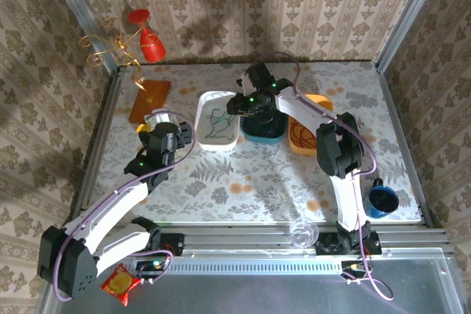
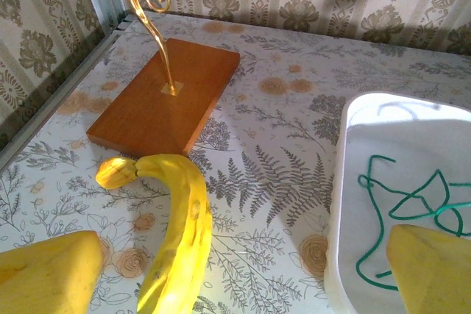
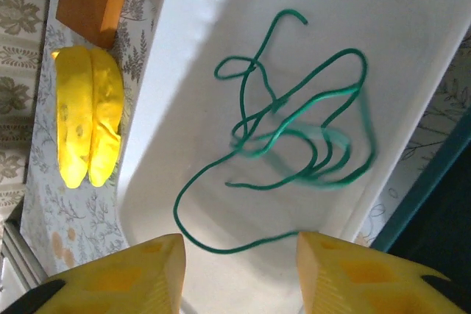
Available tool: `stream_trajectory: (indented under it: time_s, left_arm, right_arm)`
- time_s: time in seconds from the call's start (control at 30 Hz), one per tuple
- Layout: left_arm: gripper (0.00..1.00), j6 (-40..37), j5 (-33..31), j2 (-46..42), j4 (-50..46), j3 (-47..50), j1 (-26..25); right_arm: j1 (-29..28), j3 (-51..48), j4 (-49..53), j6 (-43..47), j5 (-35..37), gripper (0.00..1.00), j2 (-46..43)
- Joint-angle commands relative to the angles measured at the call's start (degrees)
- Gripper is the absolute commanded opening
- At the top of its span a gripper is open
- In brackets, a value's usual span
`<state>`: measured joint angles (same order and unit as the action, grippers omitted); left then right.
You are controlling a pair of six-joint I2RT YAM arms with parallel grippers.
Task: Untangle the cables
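Cable site first: one green cable (image 3: 280, 137) lies in a white tray (image 1: 199, 119) toward the back of the table (image 1: 243, 182), left of centre.

1. Table: patterned top; both arms reach over it from the near edge.
2. Left arm (image 1: 110, 207): stretched toward the tray's left side, wrist above the table just beside the tray.
3. Right arm (image 1: 342, 182): bent back over the table, wrist above the tray's right edge.
4. Tray: oblong, upright. A teal tub (image 1: 263, 131) stands just beside its right rim, with an orange bowl (image 1: 303, 137) beyond that.
5. Wooden base (image 2: 165, 93): flat on the table left of the tray, a curly gold wire (image 2: 151, 5) rising from it.
6. Banana (image 2: 180, 218): on the table in front of the base and left of the tray, apart from both.
7. Cable: several loose overlapping loops on the tray floor, one free end curving toward the tray's left rim. Whether the loops are knotted cannot be told.
8. Left gripper (image 2: 239, 277): fingers spread wide, holding nothing; the banana lies below them.
9. Right gripper (image 3: 239, 270): fingers apart over the tray, nothing pinched; the cable's nearest loop lies just past the fingertips.
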<state>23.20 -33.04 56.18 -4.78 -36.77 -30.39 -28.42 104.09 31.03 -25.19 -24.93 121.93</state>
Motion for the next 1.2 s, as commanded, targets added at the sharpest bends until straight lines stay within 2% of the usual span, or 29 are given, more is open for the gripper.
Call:
stream_trajectory:
  time_s: [0.0, 0.23, 0.33, 0.47, 0.53, 0.6, 0.63, 0.77, 0.87, 1.0, 1.1, 1.17]
  left_arm:
    - [1.00, 0.18, -0.71, 0.84, -1.38, -0.67, 0.24]
    - [1.00, 1.17, -1.36, 1.76, -1.61, -0.63, 1.51]
    - [1.00, 1.91, -2.85, 0.85, -2.96, 0.01, 2.28]
    - [1.00, 2.22, -9.61, -2.57, -7.09, 2.18, 2.79]
    - [1.00, 1.03, -13.00, -5.05, -8.17, 4.25, 3.27]
    - [1.00, 0.26, -16.40, -7.78, -9.09, 6.61, 3.85]
    - [1.00, -0.71, -17.33, -9.16, -8.94, 8.02, 5.68]
    - [1.00, -2.22, -20.07, -12.30, -7.63, 11.54, 10.15]
    - [1.00, -6.48, -21.00, -12.05, -0.17, 13.98, 12.60]
    - [1.00, -17.41, -23.72, -8.60, 14.09, 18.27, 13.52]
    - [1.00, -16.50, -23.28, -2.85, 15.19, 18.06, 15.79]
    - [1.00, -13.83, -20.62, 1.42, 16.69, 18.02, 17.19]
  right_arm:
    - [-0.52, -3.65, -0.01, 1.97, 3.76, 0.48, -5.59]
    - [-0.19, -9.66, -1.86, 4.12, 11.69, 0.50, -14.56]
    - [1.68, -17.84, -7.47, 1.20, 14.42, 0.50, -22.50]
    - [6.85, -33.77, -14.19, -2.05, 22.83, 0.53, -38.23]
    - [9.22, -41.78, -16.30, -0.45, 29.74, 0.61, -47.12]
    - [10.76, -49.48, -18.41, 3.39, 39.10, 0.88, -54.10]
    - [11.34, -53.60, -20.38, 5.98, 43.61, 1.00, -57.59]
    - [12.80, -67.85, -31.49, 16.91, 54.42, 1.00, -65.42]
    - [13.44, -77.62, -47.00, 23.60, 56.47, 1.00, -65.00]
    - [15.78, -80.15, -54.23, 21.44, 58.96, 1.00, -57.36]
    - [16.74, -83.22, -68.20, 24.00, 58.60, 1.00, -49.37]
    - [17.40, -82.69, -71.68, 25.58, 57.29, 1.00, -46.43]
